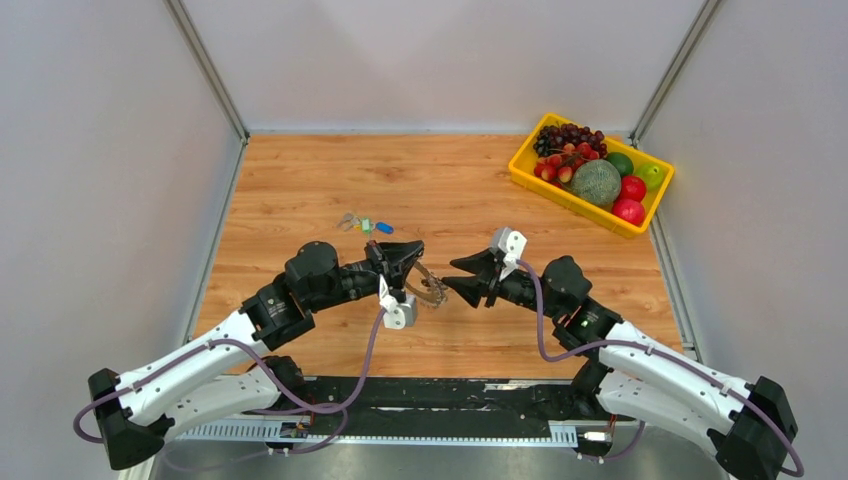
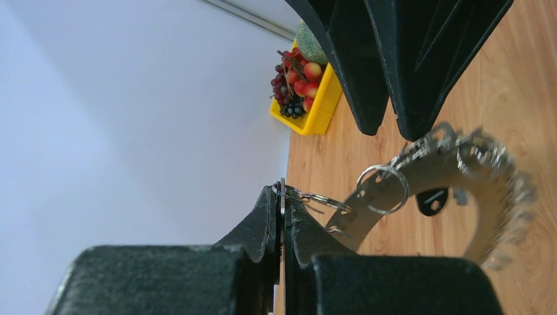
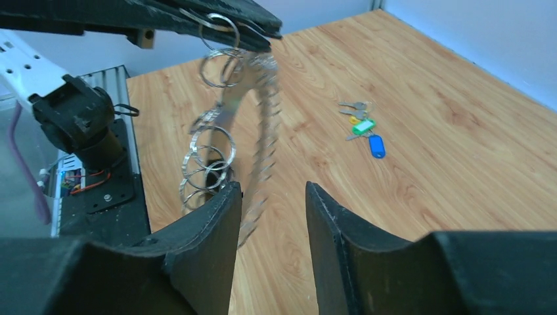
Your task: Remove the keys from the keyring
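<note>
Top external: the keyring (image 1: 432, 290) is held up over the table (image 1: 300, 180), towards its near edge. It is gripped by the left gripper (image 1: 415, 255), and the right gripper (image 1: 450, 275) is pointed at it from the other side, just beside it. A bunch of keys (image 1: 362, 224) with 1 green and 1 blue tag is laid on the table beyond the left gripper, apart from the keyring. A yellow tray (image 1: 560, 198) of fruit is set at the far right corner

Left wrist: the left gripper (image 2: 282, 200) is seen fully closed, with a thin metal edge of the keyring (image 2: 453, 170) pinched between its fingers. Small rings (image 2: 383, 189) are strung on the jagged band. The right gripper (image 2: 392, 128) is placed just above the band; whether it is touched cannot be told

Right wrist: the right gripper (image 3: 270, 193) is seen partly open, with nothing clamped between its fingers. The keyring (image 3: 266, 125) is hung from the left gripper (image 3: 256, 29) at the top, and its lower rim is found beside the left-hand finger in this view. The keys (image 3: 358, 118) are seen flat on the table further off
</note>
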`<state>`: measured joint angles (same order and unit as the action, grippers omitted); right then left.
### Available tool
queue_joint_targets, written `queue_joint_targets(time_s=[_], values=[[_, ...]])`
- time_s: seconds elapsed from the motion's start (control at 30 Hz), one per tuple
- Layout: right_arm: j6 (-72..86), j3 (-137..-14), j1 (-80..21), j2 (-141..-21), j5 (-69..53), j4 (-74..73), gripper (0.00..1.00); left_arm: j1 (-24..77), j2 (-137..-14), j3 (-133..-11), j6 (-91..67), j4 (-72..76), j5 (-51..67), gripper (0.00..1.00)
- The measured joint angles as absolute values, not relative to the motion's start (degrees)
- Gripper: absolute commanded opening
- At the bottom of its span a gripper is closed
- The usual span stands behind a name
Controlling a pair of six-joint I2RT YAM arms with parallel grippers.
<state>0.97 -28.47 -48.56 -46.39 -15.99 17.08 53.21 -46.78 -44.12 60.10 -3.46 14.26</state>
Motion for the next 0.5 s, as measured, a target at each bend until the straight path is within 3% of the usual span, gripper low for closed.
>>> queue_joint_targets(time_s=[0.4,0.5], values=[[1.3,-31.6,-48.6,-46.3,-20.3,18.3,0.42,53.2,-46.4,-42.6,59.3,-0.1,16.6,0.0],[1.3,-32.0,-48.6,-45.6,-20.9,18.3,0.37,53.2,-46.4,-42.4,59.3,0.2,17.0,0.0]])
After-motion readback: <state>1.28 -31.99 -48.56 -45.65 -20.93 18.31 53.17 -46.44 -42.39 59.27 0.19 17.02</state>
